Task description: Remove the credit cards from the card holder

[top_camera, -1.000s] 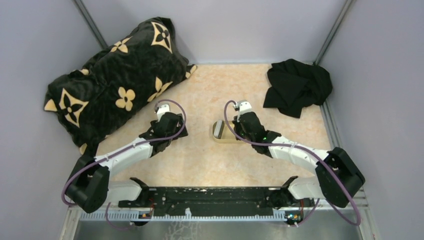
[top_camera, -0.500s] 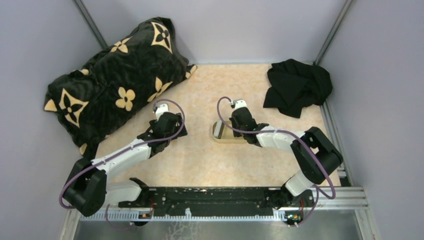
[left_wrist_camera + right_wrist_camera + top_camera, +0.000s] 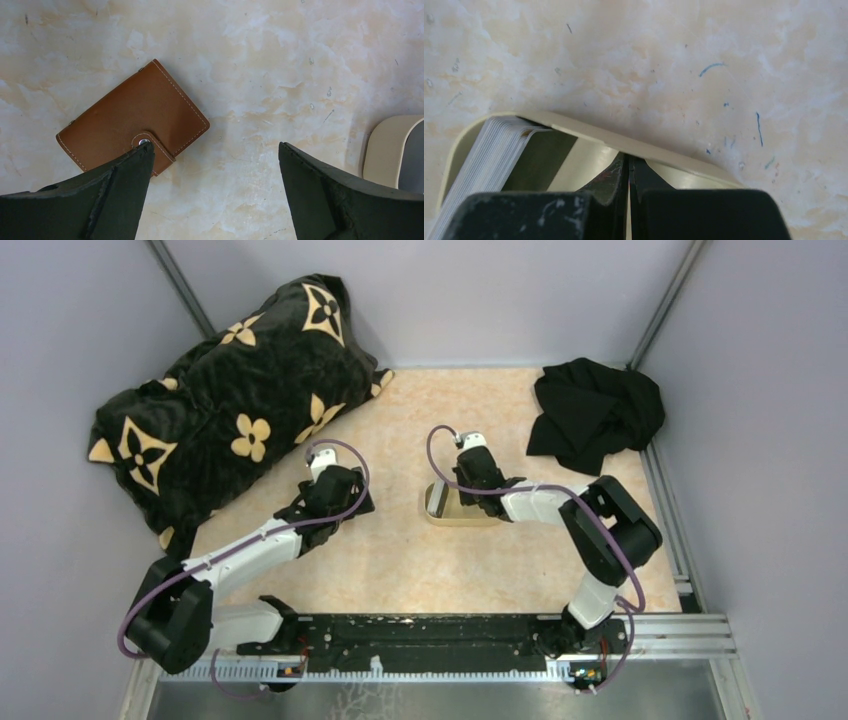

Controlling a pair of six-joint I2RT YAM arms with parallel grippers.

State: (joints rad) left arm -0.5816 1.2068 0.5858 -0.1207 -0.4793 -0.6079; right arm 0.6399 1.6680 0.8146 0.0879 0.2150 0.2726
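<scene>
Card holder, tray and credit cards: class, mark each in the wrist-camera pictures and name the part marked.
card holder [image 3: 132, 120]: left wrist view, middle of its brown closed cover.
tray [image 3: 589, 134]: right wrist view, its cream far rim.
credit cards [image 3: 491, 150]: right wrist view, pale stacked edges inside the tray.

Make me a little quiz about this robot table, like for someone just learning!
1. True or false: the brown wallet is lying open.
2. Where is the stack of cards?
A. in the tan tray
B. on the black cloth
C. inside the wallet
3. Fill in: of the left end effector and the right end effector, the one that is shut is the ____ one.

Key
1. False. Its snap strap is fastened.
2. A
3. right
</scene>
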